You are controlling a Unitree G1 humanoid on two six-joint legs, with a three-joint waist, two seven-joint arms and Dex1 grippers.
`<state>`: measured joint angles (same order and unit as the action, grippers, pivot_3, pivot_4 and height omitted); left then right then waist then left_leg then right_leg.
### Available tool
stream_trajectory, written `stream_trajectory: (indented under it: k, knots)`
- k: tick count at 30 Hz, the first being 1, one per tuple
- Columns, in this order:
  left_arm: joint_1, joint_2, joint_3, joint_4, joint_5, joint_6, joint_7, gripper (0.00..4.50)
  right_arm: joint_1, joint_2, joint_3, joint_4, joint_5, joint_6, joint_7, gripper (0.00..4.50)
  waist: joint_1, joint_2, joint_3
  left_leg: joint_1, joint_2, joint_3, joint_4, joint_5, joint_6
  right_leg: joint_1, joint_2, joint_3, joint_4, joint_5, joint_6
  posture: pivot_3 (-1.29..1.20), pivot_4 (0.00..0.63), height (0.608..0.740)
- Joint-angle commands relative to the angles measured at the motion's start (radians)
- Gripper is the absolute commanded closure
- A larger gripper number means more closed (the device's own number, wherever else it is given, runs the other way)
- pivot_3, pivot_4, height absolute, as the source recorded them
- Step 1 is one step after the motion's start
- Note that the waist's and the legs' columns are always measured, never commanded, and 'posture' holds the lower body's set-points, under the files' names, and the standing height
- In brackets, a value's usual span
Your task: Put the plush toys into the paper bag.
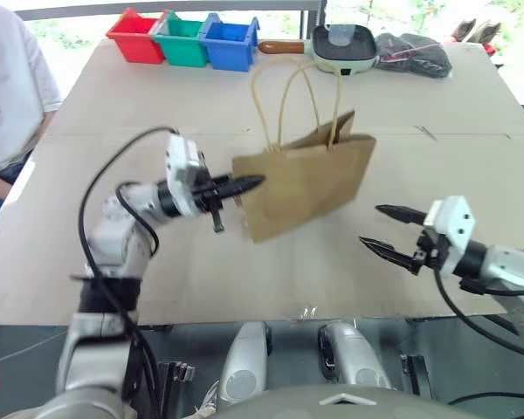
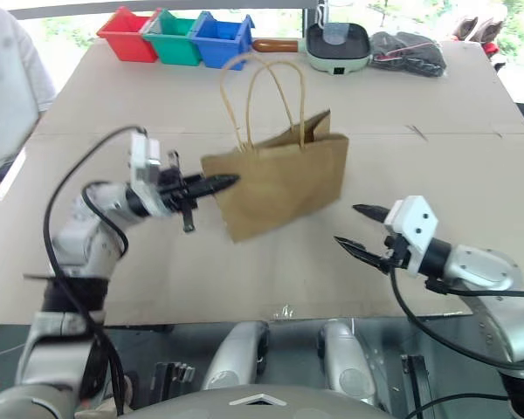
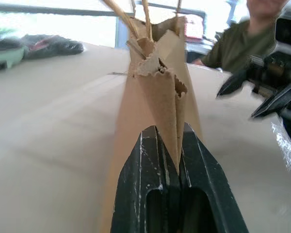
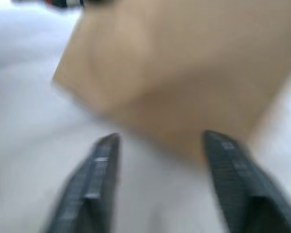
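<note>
Take the paper bag [image 1: 304,182] as your landmark; it is held up over the middle of the table [image 1: 113,122], tilted, with its two loop handles [image 1: 284,96] rising above it.

To the left of the bag you see the left gripper [image 1: 249,184]. Its jaws are shut tight on the bag's left edge – the wrist view shows the folded paper pinched between the two black fingers [image 3: 136,189], near the serrated mouth. Only this pinch carries the bag.

Behind the bag, at the far edge of the table, stand a red bin [image 1: 136,37], a green bin [image 1: 182,39] and a blue bin [image 1: 230,43], then a pan [image 1: 342,48] and a black plastic bag [image 1: 412,54].

To the right of the bag and a little lower, the right gripper [image 1: 386,229] stands apart from it, jaws spread wide and holding nothing, pointing toward the bag's lower right corner.

I judge the bag light and thin but fairly stiff – it creases and can tear at the mouth, so do not pull hard. The mouth looks nearly flat; a grip on the opposite rim or on a handle would open it. I cannot find the plush toys in these pictures.
</note>
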<state>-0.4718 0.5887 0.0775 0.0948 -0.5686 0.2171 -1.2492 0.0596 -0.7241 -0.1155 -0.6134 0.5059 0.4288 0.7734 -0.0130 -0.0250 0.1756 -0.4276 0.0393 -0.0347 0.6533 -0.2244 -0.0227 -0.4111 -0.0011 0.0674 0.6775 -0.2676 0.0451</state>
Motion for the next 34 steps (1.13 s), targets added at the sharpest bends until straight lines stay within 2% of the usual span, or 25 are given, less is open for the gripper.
stream_trajectory:
  k: [1, 4, 7, 10, 13, 14, 17, 21, 25, 28, 30, 32, 34]
  knots:
    - [-0.186, -0.016, -0.052, 0.295, 0.057, -0.168, -0.246, 4.50, 0.067, -0.037, -0.144, -0.052, 0.048, -0.027, 0.049, 0.22, -0.004, 0.000, -0.001, 0.001, 0.000, 0.001, 0.000, 0.000, 0.000, 0.001, 0.000, 0.001, 0.000, 0.000, 0.000, 0.00, 0.150, 0.740]
    - [-0.413, -0.062, -0.132, 0.660, 0.151, -0.393, -0.365, 4.50, 0.112, -0.056, -0.238, -0.047, 0.056, -0.043, 0.068, 0.10, 0.007, 0.000, -0.001, 0.000, 0.000, -0.002, 0.000, 0.000, 0.000, 0.001, 0.001, -0.001, 0.001, 0.000, 0.000, 0.00, 0.150, 0.740]
    - [-0.509, -0.088, -0.170, 0.854, 0.192, -0.496, -0.365, 4.50, 0.092, -0.053, -0.230, -0.022, 0.052, -0.050, 0.068, 0.10, -0.007, 0.000, -0.001, -0.001, -0.001, 0.000, 0.001, 0.000, 0.000, 0.001, 0.000, 0.001, -0.001, 0.000, 0.000, 0.00, 0.150, 0.740]
    - [-0.559, -0.100, -0.163, 0.966, 0.224, -0.573, -0.365, 3.48, 0.055, -0.044, -0.194, 0.020, 0.036, -0.064, 0.072, 0.00, -0.021, 0.000, -0.001, -0.001, -0.001, 0.000, 0.001, 0.000, 0.000, 0.001, 0.001, 0.001, 0.000, 0.000, 0.000, 0.00, 0.150, 0.740]
    - [-0.560, -0.091, -0.121, 0.957, 0.196, -0.510, -0.365, 2.18, 0.037, -0.039, -0.178, 0.035, 0.032, -0.068, 0.073, 0.00, -0.025, 0.000, -0.001, -0.001, 0.000, -0.001, 0.000, 0.000, 0.000, 0.000, 0.001, 0.000, 0.001, 0.000, 0.000, 0.00, 0.150, 0.740]
    - [-0.547, -0.080, -0.107, 0.929, 0.184, -0.468, -0.365, 1.61, 0.033, -0.036, -0.177, 0.039, 0.033, -0.067, 0.070, 0.00, -0.025, 0.000, -0.001, -0.001, 0.000, -0.001, 0.000, 0.000, 0.000, 0.000, 0.001, 0.000, 0.001, 0.000, 0.000, 0.00, 0.150, 0.740]
    - [-0.446, -0.037, -0.051, 0.746, 0.145, -0.302, -0.302, 0.39, 0.028, -0.031, -0.182, 0.053, 0.047, -0.060, 0.071, 0.00, -0.029, 0.000, -0.001, -0.002, 0.000, -0.002, 0.000, 0.000, 0.000, 0.000, 0.000, 0.000, 0.001, 0.000, 0.000, 0.00, 0.150, 0.740]
    - [-0.169, 0.037, 0.059, 0.270, 0.021, 0.038, -0.081, 0.39, 0.048, -0.024, -0.192, 0.062, 0.053, -0.058, 0.075, 0.00, -0.031, 0.001, -0.001, 0.000, 0.001, -0.001, -0.001, 0.000, 0.000, 0.000, 0.000, 0.001, 0.002, 0.000, 0.000, 0.00, 0.150, 0.740]
    - [0.149, 0.061, 0.204, -0.163, -0.101, 0.264, 0.168, 0.39, 0.074, -0.033, -0.241, 0.077, 0.081, -0.041, 0.081, 0.00, -0.018, 0.001, -0.001, 0.000, 0.002, -0.002, 0.000, 0.000, 0.000, 0.000, -0.002, 0.000, 0.003, 0.000, 0.000, 0.00, 0.150, 0.740]
    - [0.322, 0.047, 0.279, -0.360, -0.148, 0.350, 0.300, 0.39, 0.101, -0.053, -0.263, 0.086, 0.079, -0.032, 0.096, 0.00, -0.001, 0.001, -0.001, 0.002, 0.001, -0.002, 0.000, 0.000, 0.000, 0.003, -0.003, -0.001, 0.003, 0.000, 0.000, 0.00, 0.150, 0.740]
    - [0.497, 0.023, 0.313, -0.485, -0.132, 0.350, 0.359, 0.39, 0.142, -0.066, -0.288, 0.090, 0.089, -0.019, 0.120, 0.00, -0.001, 0.001, -0.001, 0.002, 0.001, -0.001, 0.000, 0.000, 0.000, 0.003, -0.003, 0.001, 0.001, 0.000, 0.000, 0.00, 0.150, 0.740]
    - [0.598, 0.003, 0.318, -0.534, -0.122, 0.337, 0.392, 0.39, 0.167, -0.073, -0.297, 0.103, 0.080, -0.019, 0.126, 0.00, 0.000, 0.001, -0.001, 0.011, 0.001, 0.002, -0.002, 0.000, 0.000, 0.010, -0.004, 0.002, 0.000, 0.000, 0.000, 0.00, 0.150, 0.740]
    - [0.636, 0.010, 0.296, -0.539, -0.104, 0.329, 0.399, 0.39, 0.170, -0.076, -0.291, 0.122, 0.055, -0.032, 0.121, 0.00, 0.000, 0.001, -0.001, 0.015, 0.000, 0.001, -0.002, -0.001, 0.001, 0.014, -0.004, 0.002, 0.000, -0.001, 0.000, 0.00, 0.150, 0.740]
